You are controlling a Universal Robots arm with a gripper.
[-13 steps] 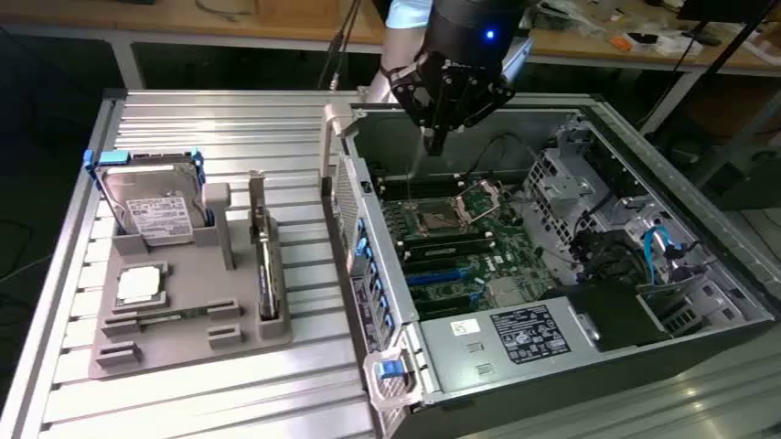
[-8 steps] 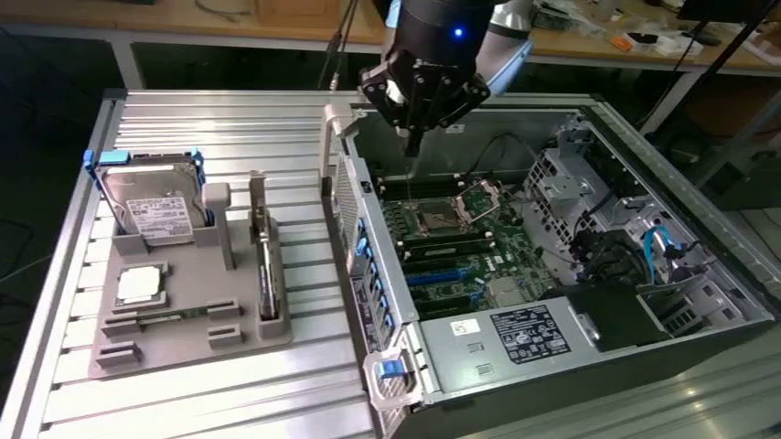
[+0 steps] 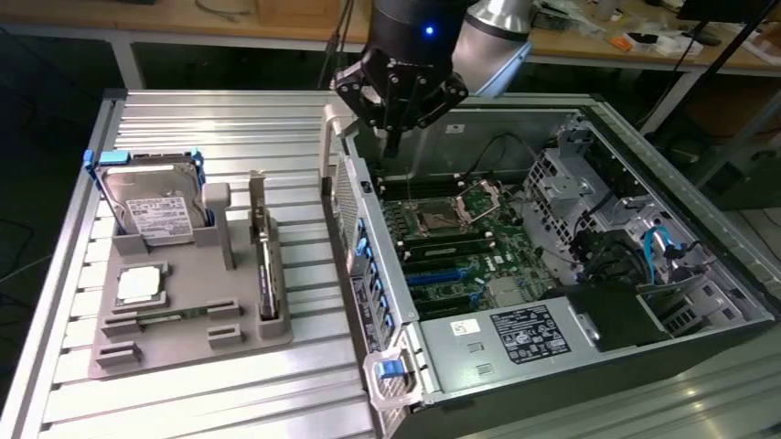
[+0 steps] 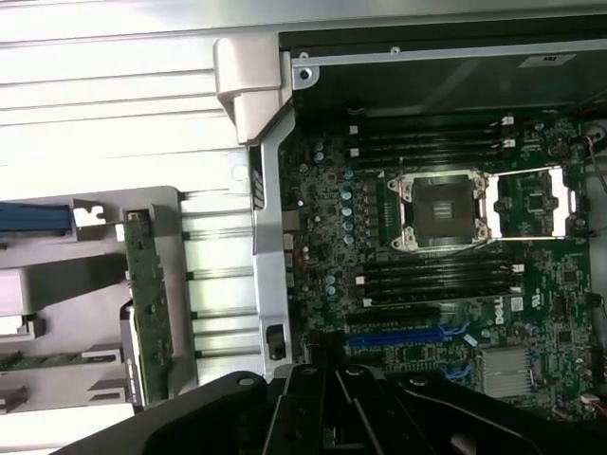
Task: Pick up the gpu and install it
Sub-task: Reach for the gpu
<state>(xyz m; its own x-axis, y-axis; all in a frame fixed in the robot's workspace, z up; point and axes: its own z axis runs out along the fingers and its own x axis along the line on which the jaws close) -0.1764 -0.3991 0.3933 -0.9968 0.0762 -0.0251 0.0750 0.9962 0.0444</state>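
One gpu (image 3: 262, 251) stands on its long edge in a slot of the grey fixture tray (image 3: 196, 343), outside the computer case (image 3: 586, 393), with nothing touching it. The single gripper (image 3: 392, 146) hangs over the open case, just inside the perforated wall (image 3: 351, 206). Its fingers are pressed together with nothing between them.

From the gripper, the gpu lies sideways across that wall, towards the exterior view's left, and lower. The wall and a strip of ribbed table (image 3: 183, 119) separate the two. The card's long axis runs alongside the case wall. Judged from the wrist view, it lies crosswise to the blue expansion slot (image 4: 408, 336) on the motherboard (image 4: 379, 190).

Farther from the gripper than the gpu, on the same tray, are the hard drive (image 3: 153, 206) in its blue frame and the square processor chip (image 3: 141, 283). Near the gripper, inside the case, is the open processor socket (image 4: 441, 213).

Writing: white lettering (image 4: 496, 308) on the board close to the blue slot appears to read DELL. The hard drive's white label and the power supply label (image 3: 528, 334) carry print too small to read.
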